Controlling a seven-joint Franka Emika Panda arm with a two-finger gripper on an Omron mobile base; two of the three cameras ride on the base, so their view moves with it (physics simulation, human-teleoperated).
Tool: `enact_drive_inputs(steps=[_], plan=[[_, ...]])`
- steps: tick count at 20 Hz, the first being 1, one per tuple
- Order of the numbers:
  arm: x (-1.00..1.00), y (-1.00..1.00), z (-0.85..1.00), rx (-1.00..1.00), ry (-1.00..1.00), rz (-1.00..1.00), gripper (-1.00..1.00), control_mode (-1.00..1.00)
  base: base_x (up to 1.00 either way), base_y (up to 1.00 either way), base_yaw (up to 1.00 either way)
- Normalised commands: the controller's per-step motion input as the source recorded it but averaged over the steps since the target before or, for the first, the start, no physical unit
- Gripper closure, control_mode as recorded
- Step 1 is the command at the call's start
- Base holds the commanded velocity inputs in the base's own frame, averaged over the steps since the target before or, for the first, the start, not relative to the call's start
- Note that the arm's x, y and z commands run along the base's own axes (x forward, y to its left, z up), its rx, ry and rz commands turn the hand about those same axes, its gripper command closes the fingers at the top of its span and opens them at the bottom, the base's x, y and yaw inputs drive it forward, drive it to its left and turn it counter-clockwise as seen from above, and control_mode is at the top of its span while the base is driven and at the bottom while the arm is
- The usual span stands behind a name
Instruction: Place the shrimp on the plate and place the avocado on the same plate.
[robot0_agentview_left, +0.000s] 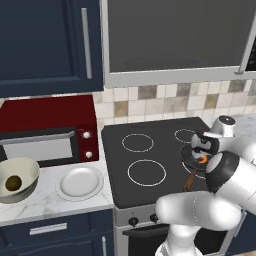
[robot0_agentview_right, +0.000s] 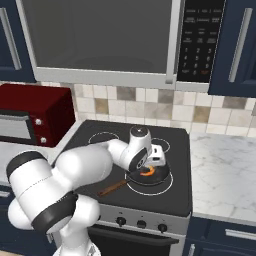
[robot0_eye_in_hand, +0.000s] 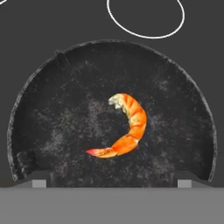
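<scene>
The shrimp (robot0_eye_in_hand: 127, 127), a curled orange crescent, lies in the middle of a small dark frying pan (robot0_eye_in_hand: 57, 131) on the stove's front right burner; it is also the orange speck at shrimp (robot0_agentview_left: 202, 160) and shrimp (robot0_agentview_right: 147, 171). My gripper (robot0_eye_in_hand: 112, 180) hangs straight above it, open, with the fingertips (robot0_eye_in_hand: 39, 181) wide apart and nothing between them; gripper (robot0_agentview_left: 203, 153), gripper (robot0_agentview_right: 152, 166). The white plate (robot0_agentview_left: 79, 182) sits bare on the counter left of the stove. The dark avocado (robot0_agentview_left: 12, 183) rests inside a cream bowl (robot0_agentview_left: 27, 172) at the far left.
The pan's brown handle (robot0_agentview_right: 112, 188) sticks out toward the stove's front edge. A red toaster oven (robot0_agentview_left: 47, 135) stands behind the plate and bowl. The black cooktop (robot0_agentview_left: 145, 150) has ringed burners. A marble counter (robot0_agentview_right: 225, 170) lies to the stove's right.
</scene>
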Motion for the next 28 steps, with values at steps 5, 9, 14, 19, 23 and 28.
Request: enact_drive_inputs(steps=[5, 9, 14, 19, 23, 28], plan=[[0.21, -0.11, -0.01, 0.00, 0.00, 0.00, -1.00, -1.00, 0.00, 0.00, 0.00], [0.17, -0.08, -0.01, 0.00, 0.00, 0.00, -1.00, -1.00, 0.00, 0.00, 0.00], [0.07, -0.01, -0.06, 0.00, 0.00, 0.00, -1.00, -1.00, 0.00, 0.00, 0.00], [0.01, 0.00, -0.11, 0.00, 0.00, 0.00, -1.00, -1.00, 0.00, 0.00, 0.00], [0.03, 0.00, -0.16, 0.00, 0.00, 0.00, -1.00, -1.00, 0.00, 0.00, 0.00], [0.07, 0.00, -0.12, 0.00, 0.00, 0.00, -1.00, -1.00, 0.00, 0.00, 0.00]])
